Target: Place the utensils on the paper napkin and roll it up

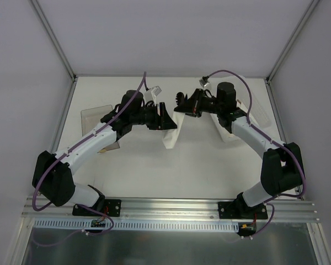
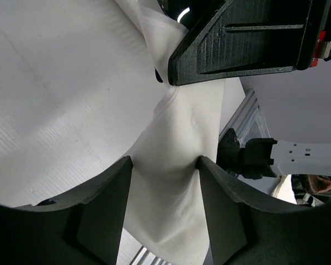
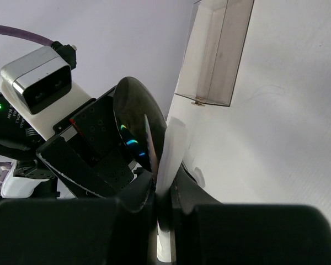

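Pinching the paper napkin (image 3: 174,146) tight, the right gripper (image 3: 163,190) holds it over the table (image 1: 209,165) middle, the spoon (image 3: 133,124) bowl against the paper; the left gripper (image 2: 164,163) straddles the same sheet, jaws half apart. Whether they press it I cannot tell.

Thin white paper napkin (image 1: 170,136) held up over the table, hanging as a crumpled drape, top pinched in the closed right claw (image 3: 164,190), lower part passing between the spread fingers of the left claw (image 2: 164,163). Black spoon (image 3: 133,130) upright against the napkin's fold, glossy oval bowl uppermost with rainbow glints, handle hidden.
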